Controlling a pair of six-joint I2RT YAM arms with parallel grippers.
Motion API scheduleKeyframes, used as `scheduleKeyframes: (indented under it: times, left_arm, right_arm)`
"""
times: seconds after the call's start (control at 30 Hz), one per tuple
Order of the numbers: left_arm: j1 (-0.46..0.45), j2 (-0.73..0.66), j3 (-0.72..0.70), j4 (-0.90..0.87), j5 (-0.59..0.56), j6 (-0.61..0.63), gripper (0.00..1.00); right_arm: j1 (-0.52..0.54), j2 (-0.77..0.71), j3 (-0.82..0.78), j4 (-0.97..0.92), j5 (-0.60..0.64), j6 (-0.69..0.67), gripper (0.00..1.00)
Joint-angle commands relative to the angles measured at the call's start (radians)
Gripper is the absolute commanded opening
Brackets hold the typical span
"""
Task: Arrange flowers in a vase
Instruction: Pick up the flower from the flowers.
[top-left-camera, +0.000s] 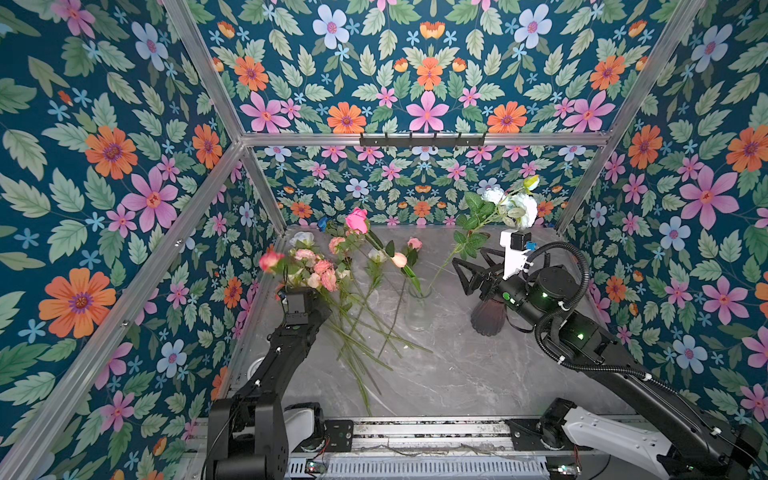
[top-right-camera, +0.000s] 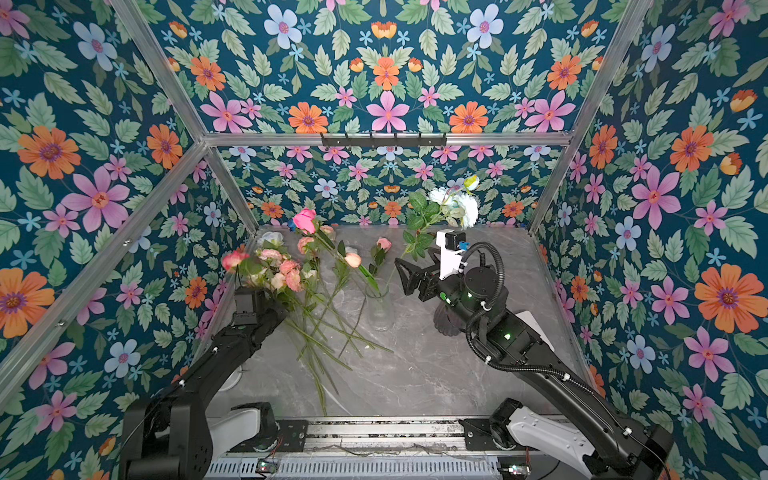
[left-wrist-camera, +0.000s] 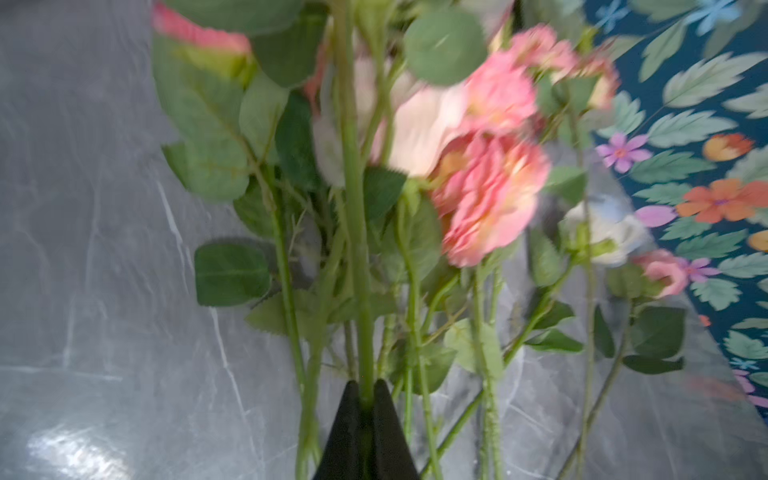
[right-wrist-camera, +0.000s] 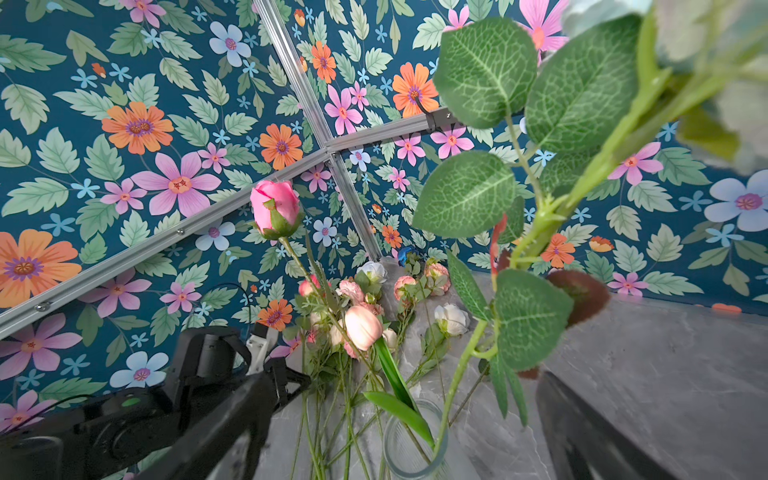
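Left wrist view: left fingers (left-wrist-camera: 388, 428) clenched on one stem (left-wrist-camera: 357, 249) among flowers (left-wrist-camera: 486, 195) heaped by the tabletop's (top-left-camera: 457, 374) left edge, right fingers (top-left-camera: 467, 276) released, only three standing in the mid-tabletop vase (top-left-camera: 417, 309), most unplaced.

Grey marble-look bench (top-left-camera: 478, 374), bare over its near-right part. Blue floral wallpaper (top-left-camera: 104, 166) on all walls in both top views. Aluminium frame bars (top-left-camera: 540, 139) at the wall joins. Black hook rack (top-left-camera: 422, 141) on the back bar, above the bench's far edge. Slotted metal rail (top-left-camera: 415, 469) along the near edge.
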Motion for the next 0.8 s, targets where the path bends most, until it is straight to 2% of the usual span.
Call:
scheduleKeyframes:
  times: [0.0, 0.23, 0.33, 0.43, 0.5, 0.63, 0.77]
  left_arm:
    - [0.0, -0.1, 0.063, -0.104, -0.086, 0.055, 0.0]
    - [0.0, -0.288, 0.2, -0.201, -0.153, 0.129, 0.0]
    - [0.0, -0.343, 0.249, -0.182, -0.089, 0.162, 0.0]
    - [0.0, -0.395, 0.304, -0.128, 0.057, 0.21, 0.0]
    - [0.0, -0.429, 0.337, -0.094, 0.162, 0.235, 0.0]
    - [0.0, -0.475, 0.403, -0.041, 0.401, 0.282, 0.0]
    - [0.0, -0.517, 0.406, 0.066, 0.643, 0.271, 0.0]
  right_arm:
    - [0.0, -0.01, 0.015, -0.014, 0.014, -0.004, 0.99]
    - [0.0, -0.03, 0.026, -0.037, 0.065, 0.015, 0.99]
    - [0.001, -0.046, 0.03, -0.059, 0.142, 0.041, 0.99]
    - [0.0, -0.078, 0.029, -0.046, 0.165, 0.037, 0.99]
    - [0.0, -0.088, 0.057, -0.054, 0.099, 0.004, 0.99]
    - [0.001, -0.034, 0.181, -0.094, -0.154, 0.004, 0.97]
    - [0.03, 0.163, 0.423, -0.169, -0.394, 0.069, 0.96]
